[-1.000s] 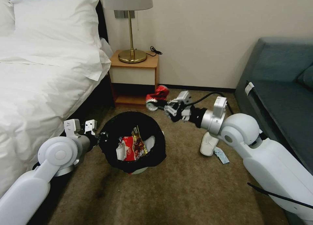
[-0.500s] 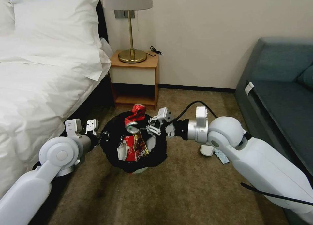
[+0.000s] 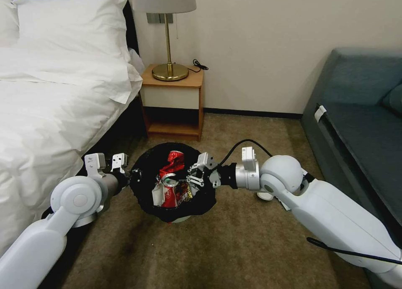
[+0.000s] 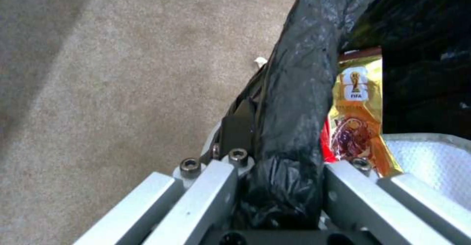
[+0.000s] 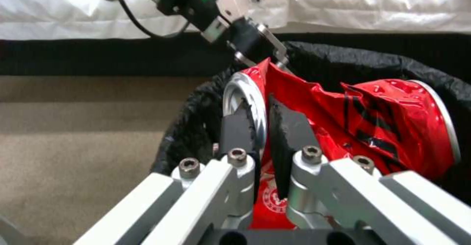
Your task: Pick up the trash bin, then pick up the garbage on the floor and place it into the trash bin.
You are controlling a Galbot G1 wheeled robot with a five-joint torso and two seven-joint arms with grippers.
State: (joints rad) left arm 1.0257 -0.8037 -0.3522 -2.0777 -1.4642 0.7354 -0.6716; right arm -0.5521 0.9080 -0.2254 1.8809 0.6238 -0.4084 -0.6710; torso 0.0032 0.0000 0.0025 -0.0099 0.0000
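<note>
**Crushed can lowered into the bin**

Since a second ago, the right gripper has carried the crushed red can from the air in front of the nightstand to inside the trash bin. Its fingers pinch the can's silver rim between them, just above the wrappers. The left gripper is clamped on the bin's bag-covered rim, one finger outside and one inside.
</note>
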